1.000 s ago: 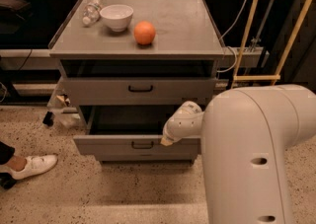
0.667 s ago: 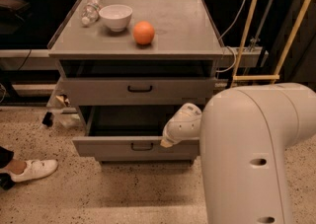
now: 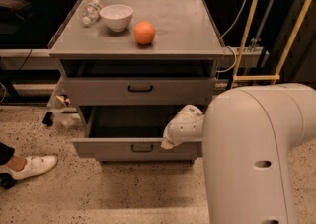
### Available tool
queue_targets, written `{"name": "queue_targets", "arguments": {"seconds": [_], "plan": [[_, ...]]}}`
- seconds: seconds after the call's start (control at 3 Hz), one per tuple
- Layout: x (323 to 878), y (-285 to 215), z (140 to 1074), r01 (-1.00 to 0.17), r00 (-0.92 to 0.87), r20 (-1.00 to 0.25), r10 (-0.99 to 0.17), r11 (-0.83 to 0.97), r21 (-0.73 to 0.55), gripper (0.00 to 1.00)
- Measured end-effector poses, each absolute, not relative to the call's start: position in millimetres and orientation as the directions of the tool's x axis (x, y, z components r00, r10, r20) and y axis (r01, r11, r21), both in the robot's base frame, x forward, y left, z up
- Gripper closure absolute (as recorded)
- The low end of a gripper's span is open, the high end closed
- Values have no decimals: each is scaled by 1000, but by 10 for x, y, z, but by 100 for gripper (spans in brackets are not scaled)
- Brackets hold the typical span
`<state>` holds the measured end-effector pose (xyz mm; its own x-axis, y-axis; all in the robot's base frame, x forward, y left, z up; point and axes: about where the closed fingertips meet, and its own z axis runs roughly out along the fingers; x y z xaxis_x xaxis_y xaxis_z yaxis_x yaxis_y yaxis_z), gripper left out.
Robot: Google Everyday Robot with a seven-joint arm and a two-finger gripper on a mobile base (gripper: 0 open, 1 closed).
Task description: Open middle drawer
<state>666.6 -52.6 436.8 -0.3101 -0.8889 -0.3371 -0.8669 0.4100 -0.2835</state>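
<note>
As the task concerns one drawer only, that item heads the list

- Middle drawer [image 3: 106,149]: grey metal, set below the table [image 3: 187,25], standing well out toward the camera, dark box interior exposed.
- Handle [image 3: 141,147]: small black bar at the centre of the drawer's flat front.
- Axis: the front runs left to right across the view. Travel is straight out toward the robot.
- Hand [image 3: 167,143]: white, at the end of the single arm [image 3: 252,154], at the top edge of the drawer front, just right of the handle. It is pressed together; whether it grips the edge cannot be told.
- Relation: the drawer lies right at the hand, its centre slightly to the left.
- Judgement: the opening looks largely done. Any further pull would run straight back toward the robot's base.
- Upper drawer [image 3: 98,91]: shut, same kind of handle.
- Table top: white bowl [image 3: 116,17], orange [image 3: 144,32], clear bottle [image 3: 91,10] lying beside the bowl.
- Floor [image 3: 59,193]: white shoe [image 3: 29,165] at the left.
- Brands, labels, writing: none legible
</note>
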Motion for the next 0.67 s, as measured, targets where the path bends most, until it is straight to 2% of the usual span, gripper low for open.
{"name": "queue_targets", "arguments": {"seconds": [0.67], "plan": [[6613,-529,4378,-866,-312,-340,-887,413,-283,100]]}}
